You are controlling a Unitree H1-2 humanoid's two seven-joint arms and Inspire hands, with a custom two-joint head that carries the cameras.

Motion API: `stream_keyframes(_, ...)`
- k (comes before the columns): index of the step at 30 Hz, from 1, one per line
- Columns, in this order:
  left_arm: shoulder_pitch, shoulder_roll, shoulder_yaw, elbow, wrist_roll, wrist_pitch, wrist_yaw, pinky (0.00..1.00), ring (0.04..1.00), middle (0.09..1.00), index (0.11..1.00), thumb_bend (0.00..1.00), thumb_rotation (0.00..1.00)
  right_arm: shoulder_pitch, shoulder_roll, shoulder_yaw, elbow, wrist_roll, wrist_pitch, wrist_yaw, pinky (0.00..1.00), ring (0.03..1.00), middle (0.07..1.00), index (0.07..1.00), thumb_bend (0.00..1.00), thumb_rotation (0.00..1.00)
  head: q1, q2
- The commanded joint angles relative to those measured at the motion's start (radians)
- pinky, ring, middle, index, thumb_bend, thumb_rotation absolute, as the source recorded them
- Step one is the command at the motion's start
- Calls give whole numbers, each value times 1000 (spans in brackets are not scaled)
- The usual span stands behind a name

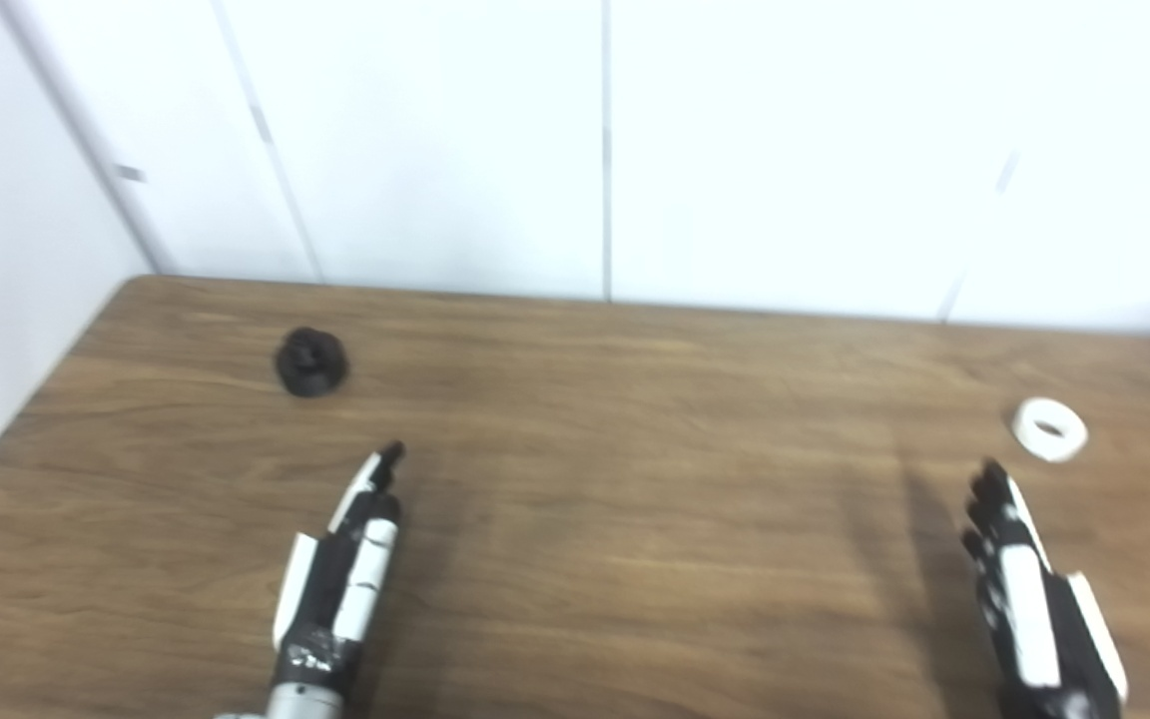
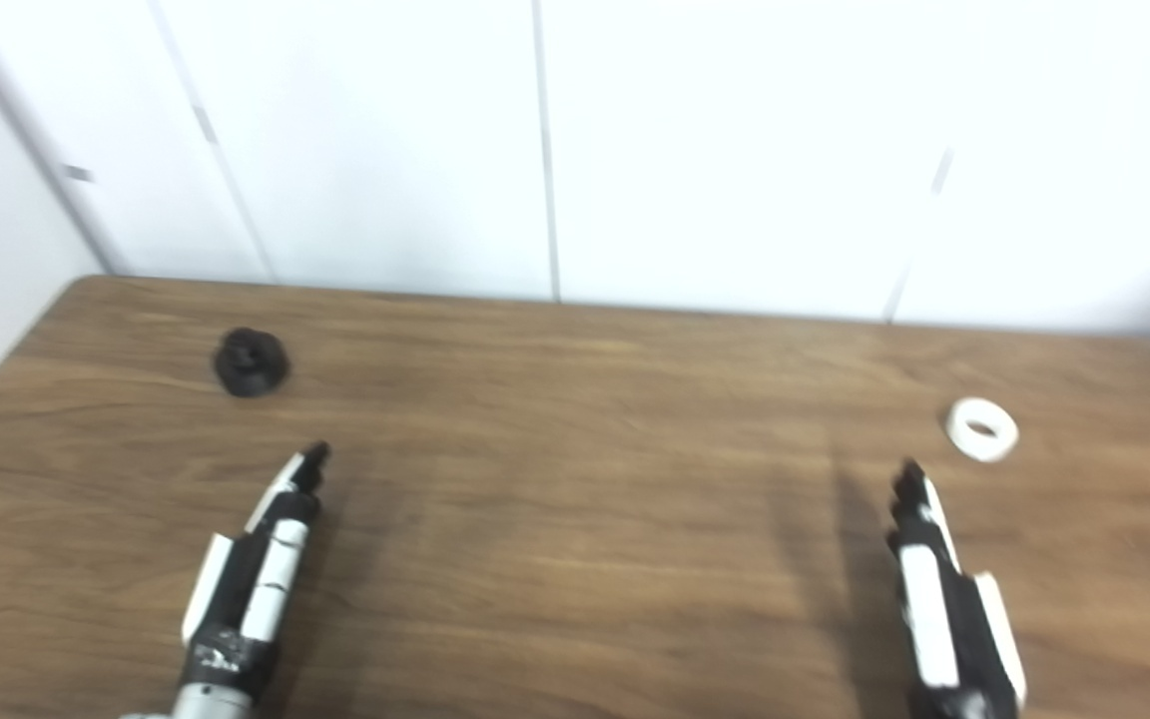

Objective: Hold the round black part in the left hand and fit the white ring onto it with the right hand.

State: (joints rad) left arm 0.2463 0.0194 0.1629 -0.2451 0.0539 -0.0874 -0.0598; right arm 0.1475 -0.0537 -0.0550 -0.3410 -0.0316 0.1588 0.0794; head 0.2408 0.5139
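Observation:
The round black part (image 1: 311,361) lies on the wooden table (image 1: 615,479) at the back left. A white ring (image 1: 1049,429) lies flat at the far right. My left hand (image 1: 345,564) hovers over the table near the front, fingers stretched forward, open and holding nothing, well short of the black part. My right hand (image 1: 1029,599) is at the front right, also open and flat with fingers extended, its tips just short of the ring and a little to its left. Neither hand touches either piece.
White wall panels (image 1: 595,140) rise right behind the table's far edge. The table's left edge (image 1: 6,429) runs diagonally close to the black part. Bare wood lies between the two hands.

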Motion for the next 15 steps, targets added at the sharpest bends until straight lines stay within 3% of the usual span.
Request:
stream_keyframes(1, 83, 4, -12, -4, 7, -45, 11, 1000, 999, 986, 954, 481, 893, 38, -26, 2, -18, 10, -52, 6, 1000, 1000, 1000, 1000, 457, 1000, 12, -10)
stream_keyframes(7, 83, -3, -23, 7, 13, -42, 25, 1000, 999, 983, 950, 481, 880, 37, -29, -2, -17, 22, -39, 20, 1000, 1000, 1000, 1000, 432, 1000, 37, -38)
stream_keyframes(15, 74, 8, -31, 36, 4, -72, 21, 1000, 1000, 990, 953, 494, 860, 29, -36, -5, 20, 32, -83, 32, 1000, 1000, 1000, 1000, 453, 1000, 43, -48)
